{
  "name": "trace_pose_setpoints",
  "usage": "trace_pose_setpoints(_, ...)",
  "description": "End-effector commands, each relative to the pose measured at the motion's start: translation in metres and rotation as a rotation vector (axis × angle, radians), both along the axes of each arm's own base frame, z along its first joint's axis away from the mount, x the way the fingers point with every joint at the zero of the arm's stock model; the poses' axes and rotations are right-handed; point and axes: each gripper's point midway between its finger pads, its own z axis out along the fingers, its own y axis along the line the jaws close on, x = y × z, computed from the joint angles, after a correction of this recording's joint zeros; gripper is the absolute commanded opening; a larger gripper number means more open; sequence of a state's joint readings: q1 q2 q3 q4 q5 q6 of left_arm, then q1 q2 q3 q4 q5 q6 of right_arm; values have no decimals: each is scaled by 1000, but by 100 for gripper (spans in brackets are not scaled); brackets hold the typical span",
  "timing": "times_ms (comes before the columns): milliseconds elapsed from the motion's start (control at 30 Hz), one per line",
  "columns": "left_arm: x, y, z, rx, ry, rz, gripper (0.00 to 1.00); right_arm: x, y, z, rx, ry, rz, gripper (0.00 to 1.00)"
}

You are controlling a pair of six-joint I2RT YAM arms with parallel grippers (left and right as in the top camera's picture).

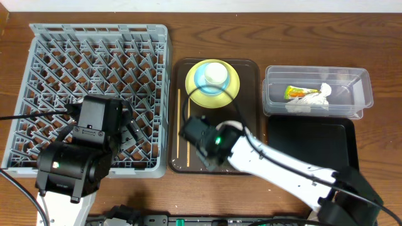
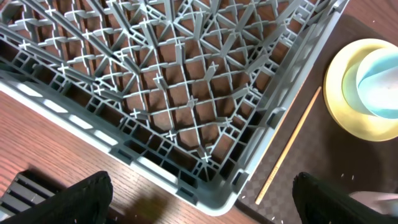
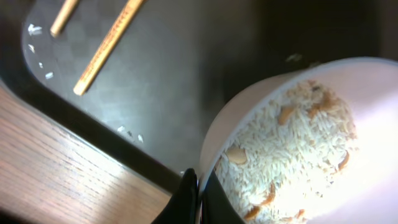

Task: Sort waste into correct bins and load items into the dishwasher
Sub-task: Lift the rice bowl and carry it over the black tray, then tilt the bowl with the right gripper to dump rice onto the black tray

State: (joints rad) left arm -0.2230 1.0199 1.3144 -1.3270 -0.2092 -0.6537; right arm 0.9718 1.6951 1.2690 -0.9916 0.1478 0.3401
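My right gripper (image 3: 199,194) is shut on the rim of the white bowl (image 3: 249,118), one finger inside and one outside. The bowl holds white rice with brownish bits (image 3: 298,143) and is over the brown tray's front edge. Two wooden chopsticks (image 3: 106,46) lie on that tray, with loose rice crumbs (image 3: 37,46) near them. The yellow plate (image 1: 233,88) carries the light-blue cup (image 1: 202,78) at the tray's back. My left gripper (image 2: 199,208) hangs open over the front right corner of the grey dish rack (image 1: 94,56), holding nothing. The clear tub (image 1: 361,94) holds the orange-and-green wrapper (image 1: 294,92) and the white tissue (image 1: 317,97).
The dark brown serving tray (image 1: 248,113) lies between the rack and the bins. The flat black tray (image 1: 311,141) sits in front of the clear tub, partly under my right arm (image 1: 276,166). Bare wooden table (image 3: 56,168) shows along the front edge.
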Motion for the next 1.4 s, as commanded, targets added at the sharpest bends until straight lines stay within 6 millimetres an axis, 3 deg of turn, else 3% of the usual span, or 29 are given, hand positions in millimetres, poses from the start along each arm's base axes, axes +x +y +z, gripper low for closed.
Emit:
trace_pose_setpoints(0, 0, 3, 2, 9, -6, 5, 93, 31, -14, 37, 8, -30, -78, 1)
trace_pose_setpoints(433, 0, 3, 2, 9, -6, 5, 94, 60, -118, 99, 249, 66, -480, 1)
trace_pose_setpoints(667, 0, 3, 2, 9, -6, 5, 94, 50, -179, 123, 415, 0, -647, 1)
trace_pose_setpoints(800, 0, 3, 2, 9, -6, 5, 93, 39, -206, 110, 492, 32, -716, 1)
trace_pose_setpoints(1133, 0, 3, 2, 9, -6, 5, 94, 27, -230, 45, 842, 124, -783, 1)
trace_pose_setpoints(1367, 0, 3, 2, 9, -6, 5, 94, 37, -244, 34, 1145, 12, -832, 1)
